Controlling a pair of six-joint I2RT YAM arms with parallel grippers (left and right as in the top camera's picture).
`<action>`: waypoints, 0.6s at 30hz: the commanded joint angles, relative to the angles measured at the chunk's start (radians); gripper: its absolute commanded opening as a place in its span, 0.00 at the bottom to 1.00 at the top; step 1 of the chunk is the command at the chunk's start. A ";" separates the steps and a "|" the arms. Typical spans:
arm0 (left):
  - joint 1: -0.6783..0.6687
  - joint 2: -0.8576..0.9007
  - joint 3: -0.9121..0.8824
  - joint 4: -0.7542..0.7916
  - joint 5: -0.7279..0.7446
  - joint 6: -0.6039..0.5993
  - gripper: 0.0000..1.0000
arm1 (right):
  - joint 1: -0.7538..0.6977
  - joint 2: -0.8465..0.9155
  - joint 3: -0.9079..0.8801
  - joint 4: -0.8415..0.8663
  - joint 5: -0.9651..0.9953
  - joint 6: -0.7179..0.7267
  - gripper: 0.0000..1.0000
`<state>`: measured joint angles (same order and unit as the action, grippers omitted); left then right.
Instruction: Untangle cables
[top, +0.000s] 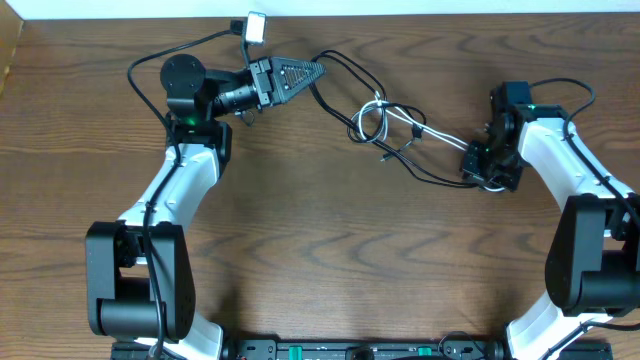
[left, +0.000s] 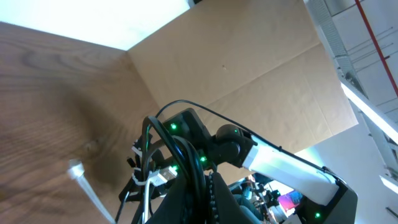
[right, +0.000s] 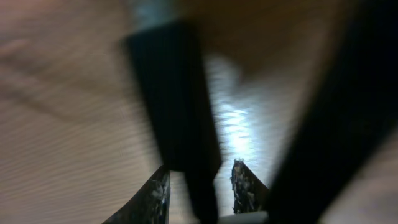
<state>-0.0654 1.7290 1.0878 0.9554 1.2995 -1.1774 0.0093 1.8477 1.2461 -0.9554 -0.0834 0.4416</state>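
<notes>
The black cable (top: 352, 68) runs out of the tip of my left gripper (top: 318, 70), which is shut on it at the back of the table. It loops right into a knot with the white cable (top: 425, 130) near the table's middle. In the left wrist view the black cable (left: 200, 163) lies pinched in the shut gripper (left: 208, 186), with a white plug (left: 171, 176) just beyond. My right gripper (top: 478, 160) sits low at the right end of the cables. In its blurred wrist view the gripper (right: 199, 171) stands open around a dark cable (right: 180, 106) that touches neither finger.
A small white box (top: 256, 27) is mounted on the left gripper near the table's back edge. A cardboard wall (left: 249, 68) stands beyond the table. Thick black arm cables arc beside each wrist.
</notes>
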 joint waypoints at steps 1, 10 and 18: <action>0.010 -0.018 0.027 0.011 -0.032 0.021 0.08 | -0.052 0.016 0.001 -0.039 0.159 0.037 0.30; -0.018 -0.018 0.027 -0.168 -0.035 0.109 0.08 | -0.085 -0.021 0.115 -0.115 -0.405 -0.425 0.56; -0.133 -0.018 0.027 -0.413 -0.097 0.268 0.07 | -0.044 -0.103 0.233 -0.143 -0.428 -0.410 0.80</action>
<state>-0.1585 1.7271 1.0912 0.5560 1.2510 -0.9916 -0.0399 1.8050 1.4155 -1.0981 -0.4572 0.0616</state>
